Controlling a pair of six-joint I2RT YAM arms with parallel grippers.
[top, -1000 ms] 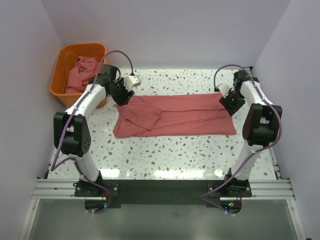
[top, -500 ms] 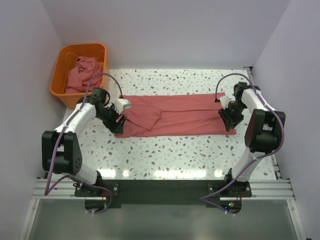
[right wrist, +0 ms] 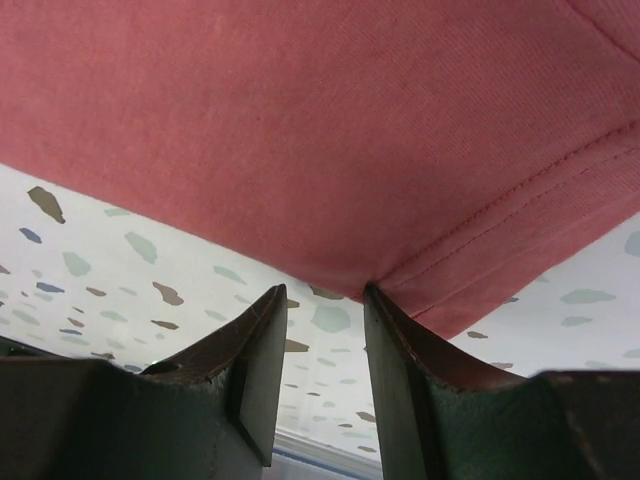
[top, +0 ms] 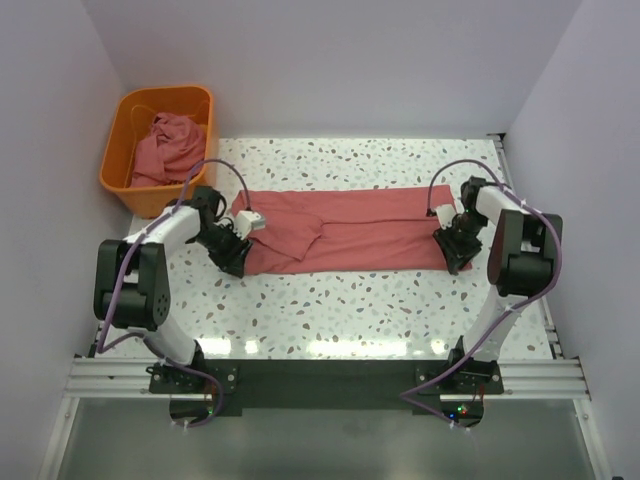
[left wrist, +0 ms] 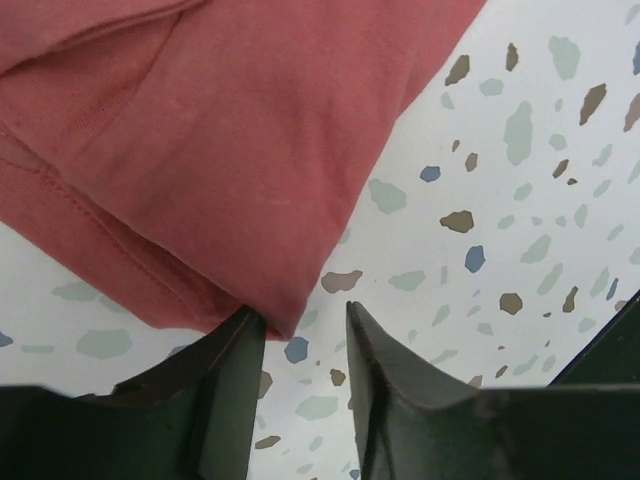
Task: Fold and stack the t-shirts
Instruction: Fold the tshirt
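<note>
A dusty red-pink t-shirt (top: 350, 230) lies flat as a long strip across the middle of the table. My left gripper (top: 233, 256) is open and low at its near left corner. In the left wrist view that gripper (left wrist: 305, 322) has the shirt's corner (left wrist: 230, 170) touching the left fingertip (left wrist: 245, 330), with bare table between the jaws. My right gripper (top: 455, 250) is open at the near right corner. In the right wrist view that gripper (right wrist: 325, 300) has the shirt's hemmed corner (right wrist: 330, 130) resting against the right fingertip (right wrist: 385, 310). More t-shirts (top: 160, 145) lie crumpled in the basket.
The orange plastic basket (top: 120, 150) stands at the far left corner, just beyond the left arm. The speckled tabletop (top: 340, 310) runs between the shirt and the arm bases. Walls close in the table on the left, right and far sides.
Both grippers have moved from the shirt's far corners toward me along its short ends, to the near corners. The left end of the shirt lies folded much as before.
</note>
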